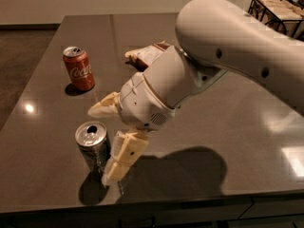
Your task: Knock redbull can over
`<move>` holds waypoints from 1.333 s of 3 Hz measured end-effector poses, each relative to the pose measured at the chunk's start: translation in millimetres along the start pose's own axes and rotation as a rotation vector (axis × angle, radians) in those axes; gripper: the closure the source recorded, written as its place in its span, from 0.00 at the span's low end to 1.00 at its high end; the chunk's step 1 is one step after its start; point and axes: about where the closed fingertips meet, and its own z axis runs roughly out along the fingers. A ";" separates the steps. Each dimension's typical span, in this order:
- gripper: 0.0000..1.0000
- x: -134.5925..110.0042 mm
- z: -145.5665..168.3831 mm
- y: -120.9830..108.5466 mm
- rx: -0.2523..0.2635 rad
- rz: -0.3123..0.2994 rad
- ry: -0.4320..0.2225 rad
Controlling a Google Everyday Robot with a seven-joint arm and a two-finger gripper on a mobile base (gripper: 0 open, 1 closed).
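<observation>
Dark glossy table (247, 141). Redbull can (92, 144) upright near front-left edge. Gripper (100, 145) at can, fingers spread wide: one at can's 1 o'clock, other close along its 4 o'clock side, contact unclear. Coke can (79, 69) upright, well apart at 11 o'clock.

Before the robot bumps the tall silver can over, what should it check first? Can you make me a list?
1. Redbull can standing upright: ok.
2. Gripper right beside it, open, with one finger behind the can and one at its front right: ok.
3. A finger already touching the can: cannot tell.
4. Coca-Cola can out of the way, farther back on the left: ok.
5. Safe room to fall toward the front: not ok. The table has its front edge close by, so the can might roll off.
</observation>
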 end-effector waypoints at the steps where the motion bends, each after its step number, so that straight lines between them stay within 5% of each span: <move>1: 0.42 -4.5 1.7 2.0 -0.016 -0.006 -0.016; 3: 0.88 -6.0 -25.4 -4.4 0.009 0.032 -0.033; 4: 1.00 -1.0 -55.2 -13.1 0.059 0.071 0.041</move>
